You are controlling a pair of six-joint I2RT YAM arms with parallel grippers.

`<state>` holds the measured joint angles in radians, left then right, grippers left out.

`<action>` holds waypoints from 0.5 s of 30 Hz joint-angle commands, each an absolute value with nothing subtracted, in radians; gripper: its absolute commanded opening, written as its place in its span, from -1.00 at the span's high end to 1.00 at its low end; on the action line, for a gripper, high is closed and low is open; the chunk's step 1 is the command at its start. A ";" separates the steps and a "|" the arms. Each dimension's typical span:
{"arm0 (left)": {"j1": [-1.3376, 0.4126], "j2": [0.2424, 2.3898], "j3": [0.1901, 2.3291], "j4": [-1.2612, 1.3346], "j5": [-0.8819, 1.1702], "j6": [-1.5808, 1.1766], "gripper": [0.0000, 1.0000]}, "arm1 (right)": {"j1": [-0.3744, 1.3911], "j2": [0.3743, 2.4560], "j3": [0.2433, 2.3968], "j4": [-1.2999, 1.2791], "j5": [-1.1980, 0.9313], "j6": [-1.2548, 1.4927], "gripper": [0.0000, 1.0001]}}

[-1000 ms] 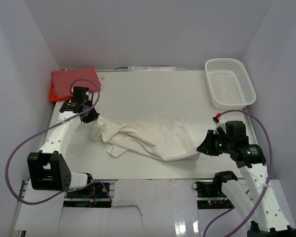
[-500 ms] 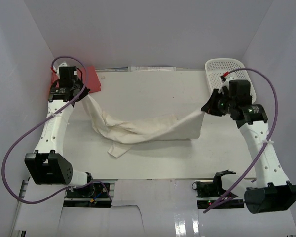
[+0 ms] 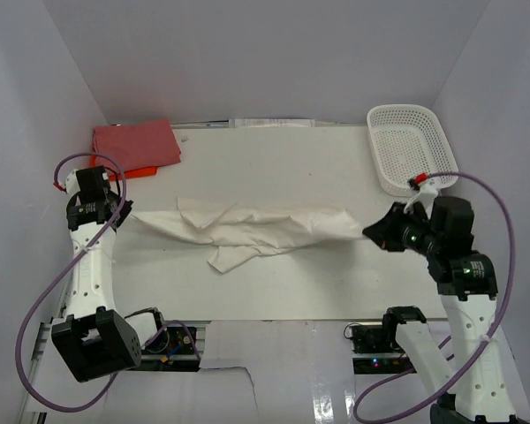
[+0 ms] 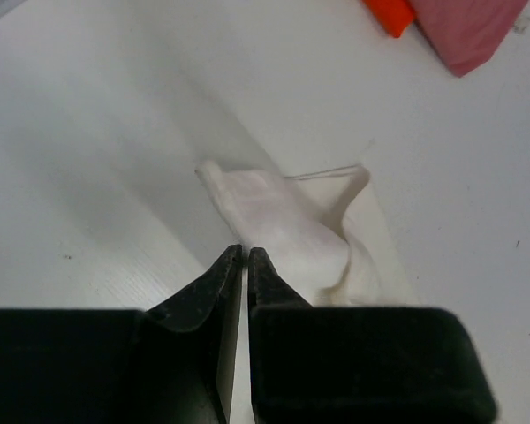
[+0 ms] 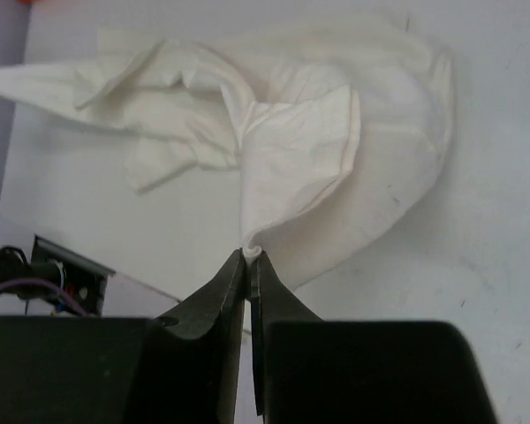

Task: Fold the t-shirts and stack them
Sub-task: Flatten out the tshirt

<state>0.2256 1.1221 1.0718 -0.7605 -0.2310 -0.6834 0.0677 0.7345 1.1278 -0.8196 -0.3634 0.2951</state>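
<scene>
A cream t-shirt [image 3: 256,231] is stretched in a long crumpled band across the middle of the table. My right gripper [image 3: 369,232] is shut on its right end; the right wrist view shows a curl of cream cloth [image 5: 300,168] pinched at the gripper's tips [image 5: 250,254]. My left gripper [image 3: 124,212] is at the shirt's left end. Its jaws [image 4: 245,252] stand a narrow slit apart, and the cloth's corner [image 4: 283,221] hangs loose in the air just past them. A folded pink-red t-shirt [image 3: 137,141] rests on an orange t-shirt [image 3: 132,170] at the back left.
A white mesh basket [image 3: 397,113] stands at the back right corner. White walls close in the table on three sides. The pink-red [image 4: 477,31] and orange [image 4: 390,13] shirts show at the top right of the left wrist view.
Both arms swung back from the far corners towards the near side, stretching the cream shirt out lengthwise over the table. The left jaws loosened and the shirt's corner dropped free.
</scene>
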 commanded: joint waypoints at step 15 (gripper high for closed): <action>0.134 1.074 0.982 -0.710 0.116 -0.419 -0.91 | 0.075 0.614 0.851 -0.976 -0.485 0.222 0.85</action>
<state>0.2810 1.1988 0.9539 -0.7460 0.1425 -0.5236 0.0731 0.5926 0.8268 -1.0229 -0.4561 0.2481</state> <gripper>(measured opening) 0.959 0.086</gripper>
